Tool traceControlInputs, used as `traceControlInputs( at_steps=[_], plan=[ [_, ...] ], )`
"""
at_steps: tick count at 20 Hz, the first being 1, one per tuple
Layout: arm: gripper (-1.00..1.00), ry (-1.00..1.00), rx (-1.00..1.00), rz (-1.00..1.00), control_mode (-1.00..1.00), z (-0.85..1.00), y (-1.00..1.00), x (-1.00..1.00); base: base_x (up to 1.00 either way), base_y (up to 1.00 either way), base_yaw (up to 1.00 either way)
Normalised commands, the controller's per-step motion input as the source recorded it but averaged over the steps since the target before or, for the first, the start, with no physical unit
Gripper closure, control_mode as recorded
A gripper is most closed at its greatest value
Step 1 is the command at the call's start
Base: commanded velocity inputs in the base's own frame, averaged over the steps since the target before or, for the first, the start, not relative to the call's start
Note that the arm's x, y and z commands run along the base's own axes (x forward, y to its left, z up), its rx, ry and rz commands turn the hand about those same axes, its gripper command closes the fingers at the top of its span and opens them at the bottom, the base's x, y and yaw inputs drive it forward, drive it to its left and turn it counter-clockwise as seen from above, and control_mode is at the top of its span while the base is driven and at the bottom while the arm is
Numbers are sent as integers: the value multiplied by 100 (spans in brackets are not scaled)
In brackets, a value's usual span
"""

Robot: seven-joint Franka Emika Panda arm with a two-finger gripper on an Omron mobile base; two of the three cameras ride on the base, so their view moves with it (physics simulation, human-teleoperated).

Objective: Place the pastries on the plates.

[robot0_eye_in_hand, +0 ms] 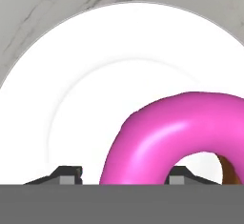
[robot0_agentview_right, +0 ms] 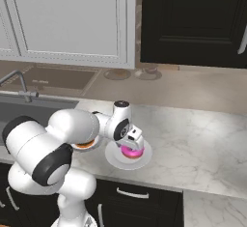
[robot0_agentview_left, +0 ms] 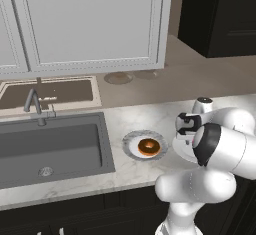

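The pink-glazed ring doughnut is seen at the lower right of the hand view, over the plain white plate, with the two dark finger tips of the claw set on either side of its near rim. One tip lies left of the ring and the other inside its hole, so the claw is judged to be open around the side of the doughnut, and contact of the pads cannot be confirmed. In the right base view the same doughnut is found at the centre of the frame on the white plate, directly under the claw. The orange-brown doughnut is already seated on the grey-speckled plate, at centre frame in the left base view.

The pink doughnut rests on the plate. If it were released from a height, it could roll or bounce toward the rim. If the claw were lifted before the fingers part fully, the ring could be dragged off, since one finger sits within the hole.

Both plates are carried on a pale marbled tabletop, with a grey sink and faucet at left, white cabinet doors above, and a dark unit at upper right.
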Motion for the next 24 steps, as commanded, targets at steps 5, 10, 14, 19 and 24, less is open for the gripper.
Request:
traceControlInputs(
  at_steps=[5,10,14,19,24],
  plan=[
    [-100,0,0,0,-100,0,0,0,0,0,0],
    [-100,0,0,0,-100,0,1,-6,0,0,0],
    [-100,0,0,0,-100,24,7,-22,0,0,0],
    [-100,0,0,0,-100,58,13,-20,0,0,0],
    [-100,2,0,-1,-100,76,16,-33,0,0,0]
  ],
)
